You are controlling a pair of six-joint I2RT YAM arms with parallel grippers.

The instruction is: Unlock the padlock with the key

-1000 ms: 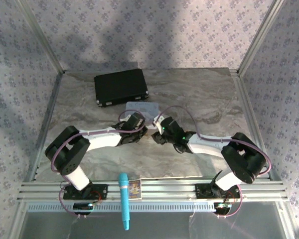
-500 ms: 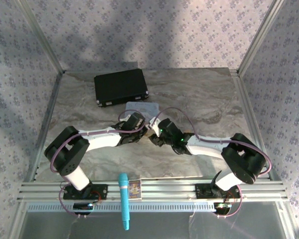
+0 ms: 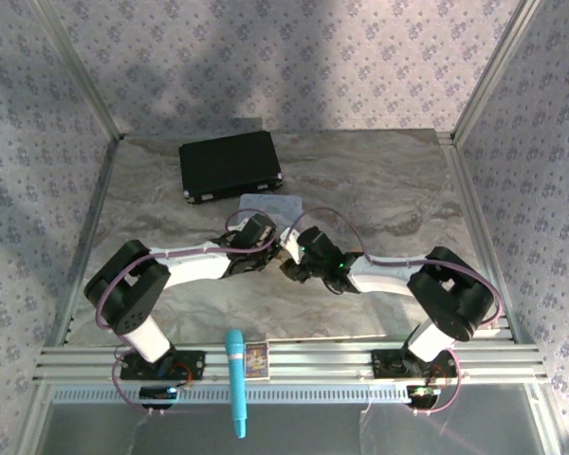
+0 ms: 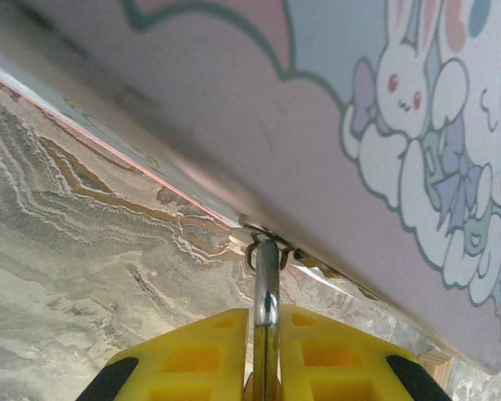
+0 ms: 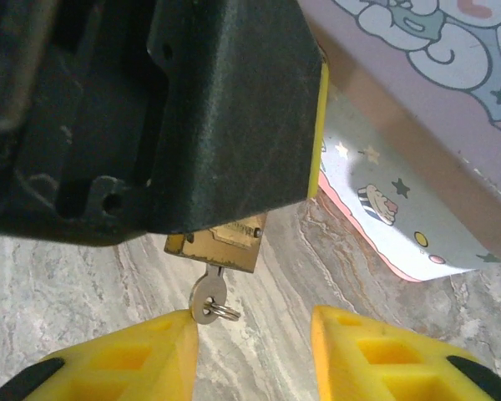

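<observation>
My right arm has swung in leftward, bringing my right gripper (image 5: 255, 334) up to the padlock (image 5: 220, 241). Its fingers (image 5: 150, 359) stand apart on either side of the key (image 5: 207, 296), which sticks out of the brass body. My left gripper (image 4: 265, 338) pinches the shackle (image 4: 265, 280) at the pastel tin (image 4: 317, 125) edge.

The padlock (image 5: 221, 242) looks brass, the key (image 5: 207, 299) shiny metal, the fingers (image 5: 367, 351) perhaps matt plastic.

Both arms fold inward, wrists nearly touching; left fingers (image 4: 202, 357) pinched close, right fingers (image 5: 134, 361) apart.
</observation>
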